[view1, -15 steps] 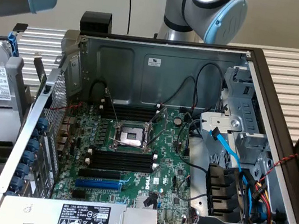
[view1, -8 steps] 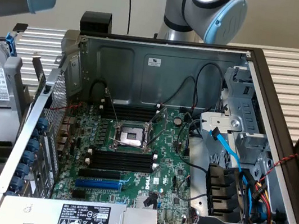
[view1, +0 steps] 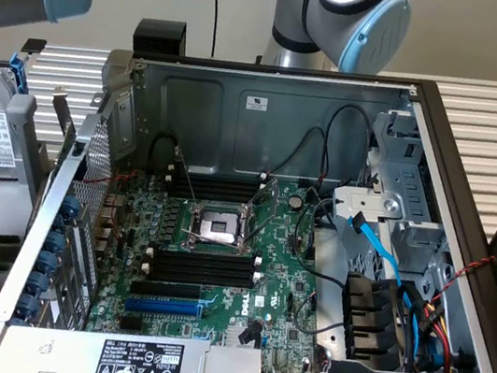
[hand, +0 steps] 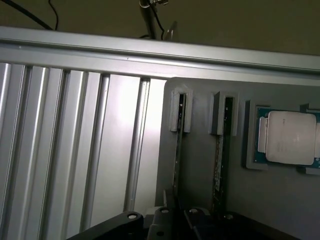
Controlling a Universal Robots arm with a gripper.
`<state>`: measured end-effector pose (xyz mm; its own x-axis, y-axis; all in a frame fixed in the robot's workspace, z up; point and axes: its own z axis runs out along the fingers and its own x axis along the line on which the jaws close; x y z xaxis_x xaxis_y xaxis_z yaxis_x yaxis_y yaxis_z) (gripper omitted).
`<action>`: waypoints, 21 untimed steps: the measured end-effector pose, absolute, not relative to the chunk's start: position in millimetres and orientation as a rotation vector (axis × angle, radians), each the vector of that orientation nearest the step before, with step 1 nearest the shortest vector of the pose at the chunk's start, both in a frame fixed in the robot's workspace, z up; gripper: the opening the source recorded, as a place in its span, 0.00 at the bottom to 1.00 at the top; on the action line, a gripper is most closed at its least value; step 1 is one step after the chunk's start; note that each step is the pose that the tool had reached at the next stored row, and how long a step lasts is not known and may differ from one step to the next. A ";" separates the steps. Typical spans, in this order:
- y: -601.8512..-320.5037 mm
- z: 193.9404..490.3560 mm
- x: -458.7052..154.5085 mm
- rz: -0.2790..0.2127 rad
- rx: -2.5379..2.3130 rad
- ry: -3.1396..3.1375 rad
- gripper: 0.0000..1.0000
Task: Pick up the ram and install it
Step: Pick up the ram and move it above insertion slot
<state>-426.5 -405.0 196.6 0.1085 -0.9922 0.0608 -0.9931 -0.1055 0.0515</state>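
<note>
The gripper [hand: 176,214] looks pinched on the ram [hand: 178,145] standing nearest the tray [hand: 200,150] edge. Pull straight along its slot (no twisting), clear of the neighbouring stick [hand: 220,150].

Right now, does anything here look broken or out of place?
Nothing looks damaged. The computer case lies open with its black memory slots empty, while two ram sticks stand on edge in a grey holder.
</note>
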 end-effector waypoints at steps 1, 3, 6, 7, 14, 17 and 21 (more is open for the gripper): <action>-405.1 198.6 -426.4 0.020 2.280 -2.047 0.13; -405.2 204.3 -426.9 0.023 2.280 -2.047 0.13; -405.2 209.3 -427.4 0.036 2.285 -2.052 0.13; -405.2 210.8 -427.7 0.040 2.286 -2.054 0.13; -405.3 227.3 -430.2 0.059 2.294 -2.061 0.13; -405.3 237.2 -430.9 0.064 2.296 -2.064 0.13; -405.3 254.8 -431.6 0.065 2.296 -2.064 0.13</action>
<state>-431.6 -405.3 254.8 0.1063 -0.9921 0.0672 -0.9943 -0.1057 0.0115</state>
